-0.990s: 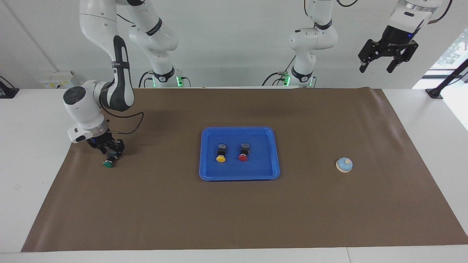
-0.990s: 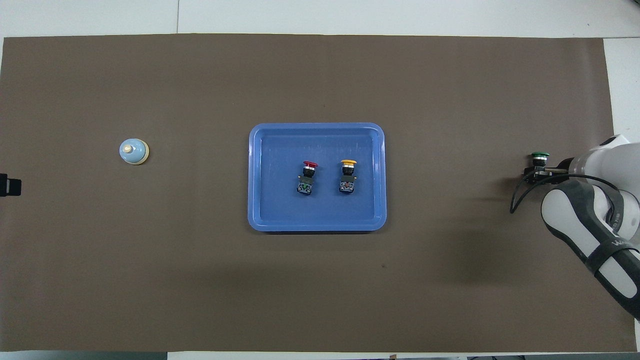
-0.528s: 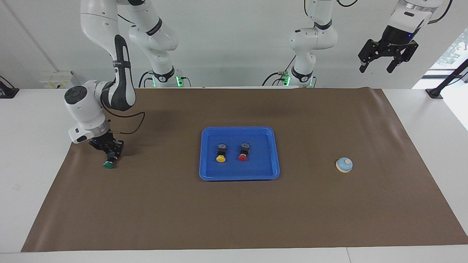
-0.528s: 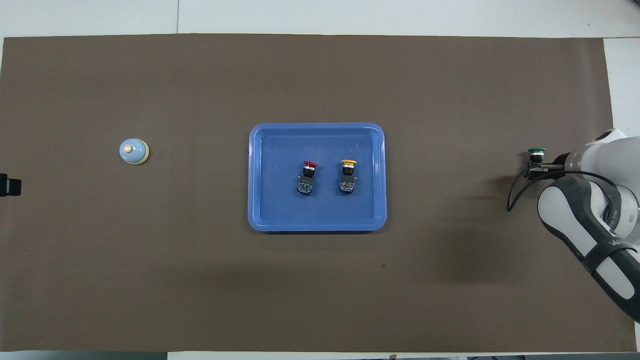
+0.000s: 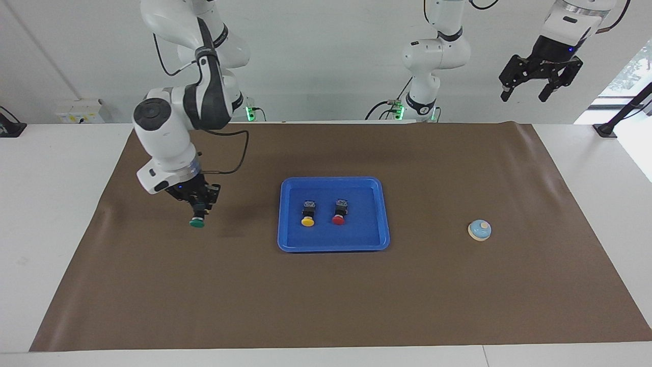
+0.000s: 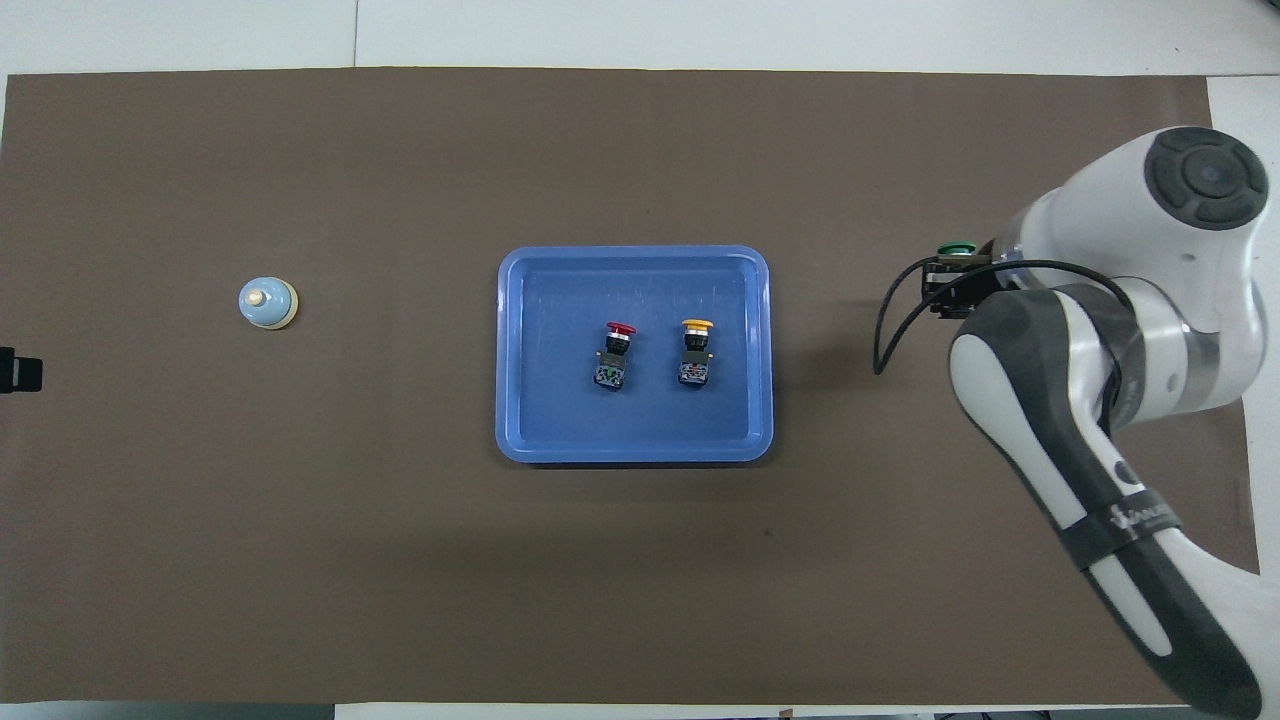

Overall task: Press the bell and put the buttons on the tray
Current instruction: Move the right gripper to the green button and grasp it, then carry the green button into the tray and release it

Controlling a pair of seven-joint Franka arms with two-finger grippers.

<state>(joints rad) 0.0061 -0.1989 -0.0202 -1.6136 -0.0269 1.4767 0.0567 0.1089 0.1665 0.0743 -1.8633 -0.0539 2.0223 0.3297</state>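
I'm holding the green button [image 5: 196, 223] clamped in the right gripper [image 5: 199, 213], over the worktop mat; the tray [image 5: 374, 186] lies toward the left arm's end, whose gripper [image 5: 524, 93] is waiting, jaws apart.

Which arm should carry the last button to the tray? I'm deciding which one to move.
The right. Its gripper is shut on the green button, lifted over the mat beside the tray. The left gripper waits open, high above the table's bell end.
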